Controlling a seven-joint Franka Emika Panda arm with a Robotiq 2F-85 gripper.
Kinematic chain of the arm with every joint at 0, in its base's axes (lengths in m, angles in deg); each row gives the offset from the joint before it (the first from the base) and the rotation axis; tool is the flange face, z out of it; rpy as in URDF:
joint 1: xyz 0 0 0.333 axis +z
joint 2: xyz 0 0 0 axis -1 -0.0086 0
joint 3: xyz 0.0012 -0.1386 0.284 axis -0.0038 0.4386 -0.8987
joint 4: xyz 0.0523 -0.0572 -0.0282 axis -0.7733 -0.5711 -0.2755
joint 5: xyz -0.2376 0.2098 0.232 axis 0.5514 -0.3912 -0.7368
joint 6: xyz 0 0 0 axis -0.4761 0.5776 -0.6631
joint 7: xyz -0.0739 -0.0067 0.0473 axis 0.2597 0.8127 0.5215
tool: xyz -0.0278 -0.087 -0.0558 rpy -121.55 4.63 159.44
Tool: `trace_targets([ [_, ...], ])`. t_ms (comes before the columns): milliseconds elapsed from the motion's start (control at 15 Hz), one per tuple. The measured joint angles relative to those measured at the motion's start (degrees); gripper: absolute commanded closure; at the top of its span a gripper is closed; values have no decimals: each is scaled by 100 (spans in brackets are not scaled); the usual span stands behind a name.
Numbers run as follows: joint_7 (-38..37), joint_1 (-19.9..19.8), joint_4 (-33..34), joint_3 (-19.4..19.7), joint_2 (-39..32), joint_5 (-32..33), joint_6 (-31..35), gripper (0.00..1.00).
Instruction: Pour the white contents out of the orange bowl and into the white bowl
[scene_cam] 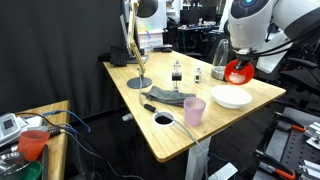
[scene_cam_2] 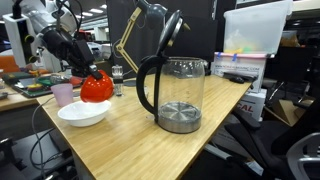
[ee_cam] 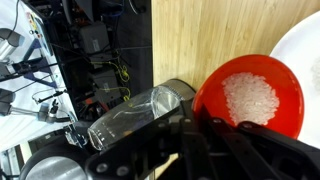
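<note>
My gripper [scene_cam: 233, 62] is shut on the rim of the orange bowl [scene_cam: 238, 72] and holds it in the air, tilted, just above and behind the white bowl [scene_cam: 232, 98]. In the wrist view the orange bowl [ee_cam: 250, 95] still holds white grains, and the white bowl's rim [ee_cam: 306, 45] shows at the right edge. In an exterior view the orange bowl [scene_cam_2: 97, 88] hangs right over the white bowl [scene_cam_2: 84, 114]. The white bowl already holds some white grains.
A translucent pink cup [scene_cam: 194, 111] stands near the table's front; it also shows in an exterior view [scene_cam_2: 63, 95]. A glass kettle [scene_cam_2: 176, 92] stands on the wooden table [scene_cam: 170, 125]. A dark cloth [scene_cam: 170, 97], small bottles [scene_cam: 177, 71] and a lamp base [scene_cam: 139, 83] lie further left.
</note>
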Motion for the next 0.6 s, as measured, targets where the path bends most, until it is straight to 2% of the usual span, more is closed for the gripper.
trace_targets([
  [267,0,26,-1,28,0,0,0,92],
  [333,0,27,-1,29,0,0,0,98],
  [600,-1,146,0,16,4,1,-133,98],
])
